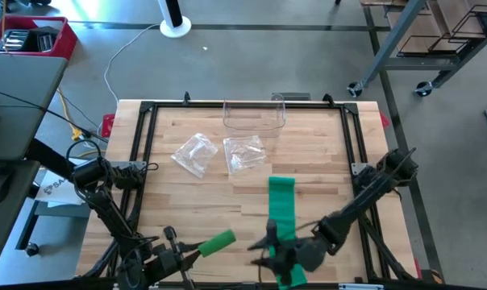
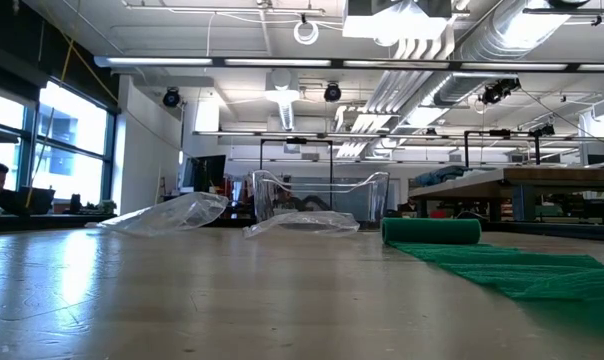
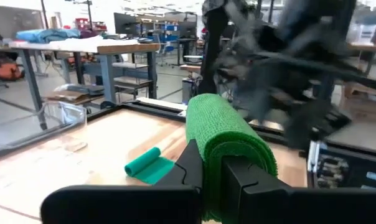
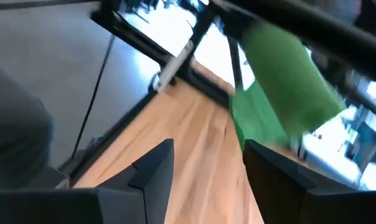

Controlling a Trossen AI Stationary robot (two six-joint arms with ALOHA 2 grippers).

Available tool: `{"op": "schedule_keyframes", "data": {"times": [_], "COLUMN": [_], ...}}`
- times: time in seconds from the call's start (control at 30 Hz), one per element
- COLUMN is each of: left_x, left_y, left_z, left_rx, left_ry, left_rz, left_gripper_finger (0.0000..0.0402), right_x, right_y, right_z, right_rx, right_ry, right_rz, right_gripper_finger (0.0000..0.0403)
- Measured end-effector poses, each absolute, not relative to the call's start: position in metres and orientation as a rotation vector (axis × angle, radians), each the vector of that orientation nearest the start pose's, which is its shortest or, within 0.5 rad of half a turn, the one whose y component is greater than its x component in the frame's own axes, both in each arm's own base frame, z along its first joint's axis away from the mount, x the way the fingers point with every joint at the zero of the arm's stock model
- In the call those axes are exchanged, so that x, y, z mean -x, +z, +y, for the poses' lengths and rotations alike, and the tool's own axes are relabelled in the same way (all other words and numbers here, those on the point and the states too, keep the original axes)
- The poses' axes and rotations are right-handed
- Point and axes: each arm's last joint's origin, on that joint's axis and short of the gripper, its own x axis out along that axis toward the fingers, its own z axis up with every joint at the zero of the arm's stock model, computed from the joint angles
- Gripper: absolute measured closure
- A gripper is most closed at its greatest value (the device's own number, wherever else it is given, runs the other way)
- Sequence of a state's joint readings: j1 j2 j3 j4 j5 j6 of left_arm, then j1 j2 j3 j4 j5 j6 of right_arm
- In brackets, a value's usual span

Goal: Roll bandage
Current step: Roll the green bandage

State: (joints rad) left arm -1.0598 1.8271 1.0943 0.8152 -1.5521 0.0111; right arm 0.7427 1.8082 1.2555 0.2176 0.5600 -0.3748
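Observation:
A green bandage strip lies flat on the wooden table, and its far end is wound into a small roll. Over the table's near edge a thicker green roll hangs in the air, with my left gripper shut on it. My right gripper stands open just to the right of that roll, above the strip's near part, with nothing between its fingers. In the right wrist view the roll shows beyond the gripper, with the strip on the table behind it. The low view shows neither gripper. My left gripper pinches the thick roll by its left end between its two fingers. The fingers lie level, come from the table's left and point along the roll. The roll is lifted clear of the table and is squeezed flat where the fingers meet it.
A clear plastic container stands at the table's far edge. Two crumpled clear bags lie in front of it. A black frame runs around the tabletop. Bare wood lies on the left half and at the right of the strip.

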Motion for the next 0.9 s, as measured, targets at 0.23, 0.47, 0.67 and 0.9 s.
{"op": "schedule_keyframes", "data": {"times": [0.23,0.47,0.67,0.9], "left_x": [-0.228,-0.239,-0.245,-0.25], "left_y": [0.246,0.255,0.262,0.263], "left_z": [-0.305,-0.295,-0.291,-0.288], "left_rx": [0.143,0.274,0.366,0.409], "left_ry": [0.464,0.457,0.385,0.347], "left_rz": [-0.043,-0.091,-0.137,-0.151], "left_gripper_finger": [0.0394,0.0394,0.0391,0.039], "right_x": [-0.321,-0.338,-0.352,-0.373], "right_y": [0.251,0.241,0.225,0.195], "right_z": [0.292,0.306,0.311,0.301], "right_rx": [0.697,1.009,1.426,1.705], "right_ry": [0.236,0.249,0.082,-0.115], "right_rz": [0.183,0.251,0.331,0.478], "right_gripper_finger": [0.0219,0.0212,0.0212,0.0213]}}
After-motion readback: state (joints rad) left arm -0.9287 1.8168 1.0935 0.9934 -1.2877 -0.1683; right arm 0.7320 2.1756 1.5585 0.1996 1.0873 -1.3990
